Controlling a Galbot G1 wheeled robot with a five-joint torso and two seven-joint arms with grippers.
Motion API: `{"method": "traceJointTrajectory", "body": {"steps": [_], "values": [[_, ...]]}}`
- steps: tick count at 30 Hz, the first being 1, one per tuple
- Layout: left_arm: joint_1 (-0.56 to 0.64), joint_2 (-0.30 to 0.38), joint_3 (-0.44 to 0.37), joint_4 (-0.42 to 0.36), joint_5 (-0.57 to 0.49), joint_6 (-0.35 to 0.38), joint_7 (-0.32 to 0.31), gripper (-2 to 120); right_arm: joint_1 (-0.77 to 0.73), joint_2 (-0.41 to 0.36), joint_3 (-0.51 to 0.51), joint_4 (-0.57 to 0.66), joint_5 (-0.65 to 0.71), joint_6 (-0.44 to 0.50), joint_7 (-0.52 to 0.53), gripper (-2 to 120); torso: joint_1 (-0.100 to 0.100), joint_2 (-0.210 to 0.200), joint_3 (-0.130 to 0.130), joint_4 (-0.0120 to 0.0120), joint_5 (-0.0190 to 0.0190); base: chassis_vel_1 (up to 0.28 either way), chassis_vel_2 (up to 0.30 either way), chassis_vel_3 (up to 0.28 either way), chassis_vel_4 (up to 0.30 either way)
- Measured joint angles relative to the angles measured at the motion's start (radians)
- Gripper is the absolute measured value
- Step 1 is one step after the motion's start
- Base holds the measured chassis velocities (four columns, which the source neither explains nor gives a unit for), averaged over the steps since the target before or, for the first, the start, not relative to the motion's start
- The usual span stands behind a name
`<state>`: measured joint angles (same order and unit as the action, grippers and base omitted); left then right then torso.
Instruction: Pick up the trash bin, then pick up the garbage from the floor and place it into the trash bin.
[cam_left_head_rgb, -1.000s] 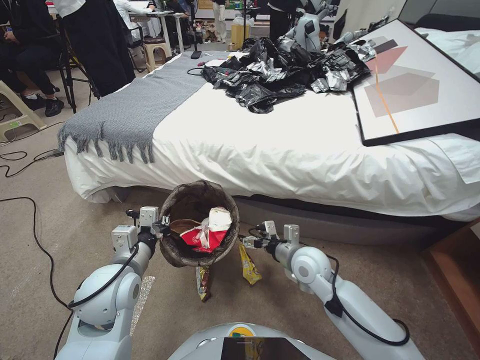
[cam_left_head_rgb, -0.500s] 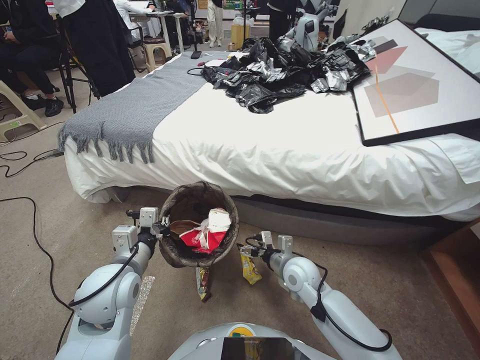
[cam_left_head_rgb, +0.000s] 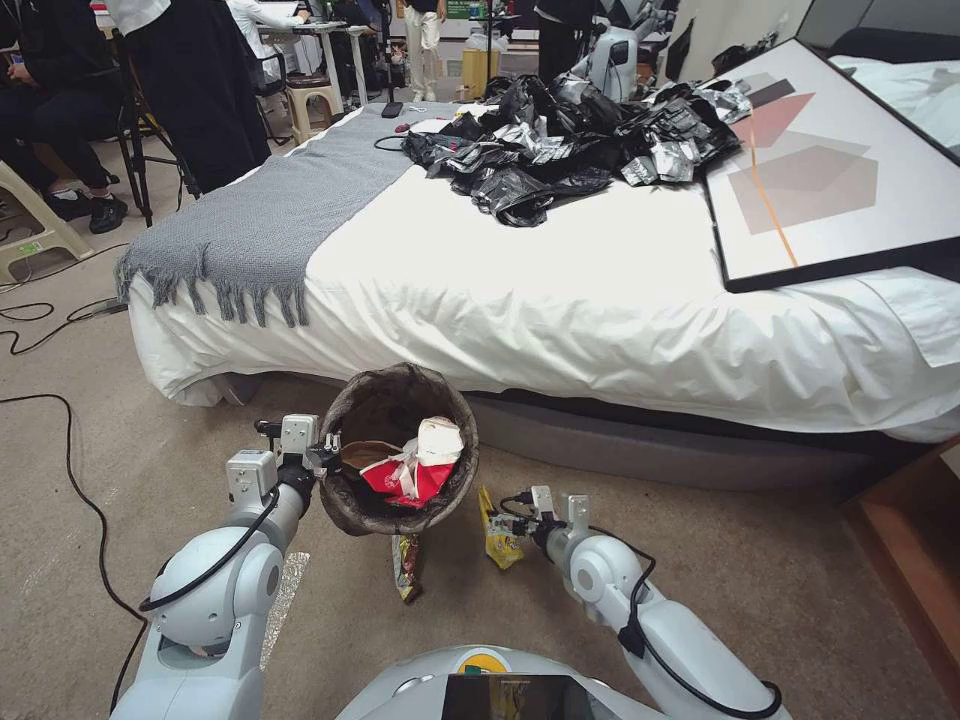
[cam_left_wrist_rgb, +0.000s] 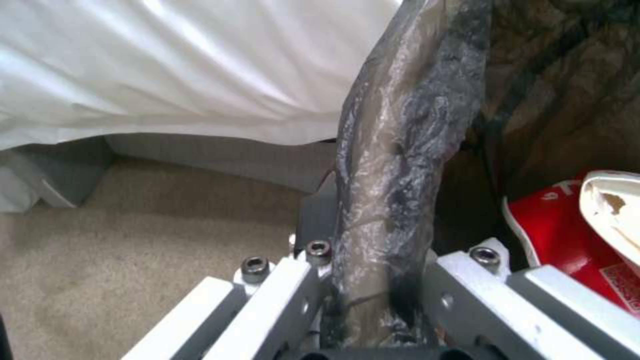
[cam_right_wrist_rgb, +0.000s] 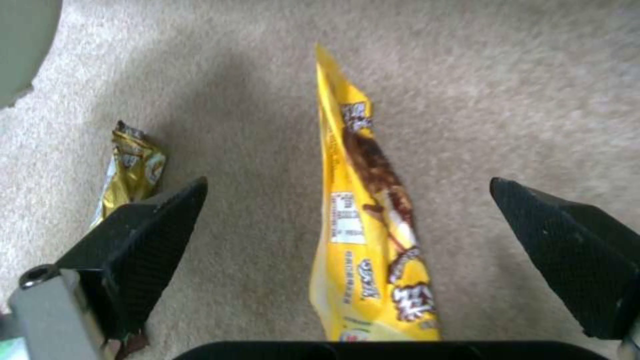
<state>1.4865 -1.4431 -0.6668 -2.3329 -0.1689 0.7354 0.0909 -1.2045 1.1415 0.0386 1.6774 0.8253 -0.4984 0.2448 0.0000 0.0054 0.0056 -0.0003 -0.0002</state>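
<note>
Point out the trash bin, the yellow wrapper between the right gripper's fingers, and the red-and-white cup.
trash bin (cam_left_head_rgb: 352, 510), head view, lined rim.
yellow wrapper (cam_right_wrist_rgb: 373, 250), right wrist view, printed middle.
red-and-white cup (cam_left_head_rgb: 415, 470), head view, red side.

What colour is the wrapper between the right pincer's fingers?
Yellow with brown print wrapper, clearest in the right wrist view.

Glossy yellow snack wrapper (cam_right_wrist_rgb: 370, 235), matt rough carpet (cam_right_wrist_rgb: 507, 80), crinkled plastic bin liner (cam_left_wrist_rgb: 393, 165)

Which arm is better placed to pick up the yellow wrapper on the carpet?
The right. The right gripper is open with the yellow wrapper between its fingers, while the left gripper is clamped on the trash bin rim, holding it.
</note>
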Motion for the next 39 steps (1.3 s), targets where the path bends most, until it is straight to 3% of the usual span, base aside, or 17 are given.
{"method": "traceJointTrajectory", "body": {"steps": [10, 24, 28, 30, 32, 35, 37, 39], "values": [[0.001, 0.003, 0.000, 0.001, 0.001, 0.000, 0.003, 0, 0.051, 0.070, -0.047, -0.134, -0.050, 0.024, -0.028, 100, 0.000, 0.000, 0.000, 0.0002, 0.0001, 0.000, 0.000, 0.000, 0.000], [0.002, 0.003, -0.008, -0.003, -0.001, 0.000, 0.006, 0, 0.060, 0.122, -0.007, -0.295, -0.153, 0.071, -0.087, 100, 0.000, 0.000, 0.000, 0.0001, 0.0001, 0.000, 0.000, 0.000, 0.000], [0.002, 0.001, -0.009, -0.004, -0.002, 0.000, 0.006, 0, 0.067, 0.126, 0.000, -0.323, -0.162, 0.081, -0.091, 90, 0.000, 0.000, 0.000, 0.0001, 0.0001, 0.000, 0.000, 0.000, 0.000], [0.000, 0.001, -0.009, -0.004, -0.002, 0.000, 0.006, 0, 0.069, 0.129, 0.006, -0.331, -0.168, 0.087, -0.092, 78, 0.000, 0.000, 0.000, 0.0000, 0.0000, 0.000, 0.000, 0.000, 0.000], [0.000, 0.001, -0.009, -0.004, -0.002, 0.000, 0.006, 0, 0.069, 0.129, 0.006, -0.332, -0.170, 0.088, -0.092, 78, 0.000, 0.000, 0.000, 0.0000, -0.0001, 0.000, 0.000, 0.000, 0.000], [-0.003, 0.000, -0.009, -0.001, -0.002, 0.000, 0.006, 0, 0.061, 0.132, 0.004, -0.330, -0.182, 0.091, -0.099, 58, 0.000, 0.000, 0.000, -0.0002, -0.0004, 0.000, 0.000, 0.000, 0.000], [-0.004, -0.001, -0.009, 0.000, -0.002, 0.000, 0.006, 0, 0.060, 0.135, 0.003, -0.330, -0.184, 0.091, -0.099, 58, 0.000, 0.000, 0.000, -0.0002, -0.0003, 0.000, 0.000, 0.000, 0.000], [-0.005, 0.000, -0.009, 0.001, -0.002, 0.000, 0.007, 0, 0.059, 0.143, -0.002, -0.332, -0.187, 0.091, -0.101, 44, 0.000, 0.000, 0.000, 0.0000, 0.0000, 0.000, 0.000, 0.000, 0.000]]}}
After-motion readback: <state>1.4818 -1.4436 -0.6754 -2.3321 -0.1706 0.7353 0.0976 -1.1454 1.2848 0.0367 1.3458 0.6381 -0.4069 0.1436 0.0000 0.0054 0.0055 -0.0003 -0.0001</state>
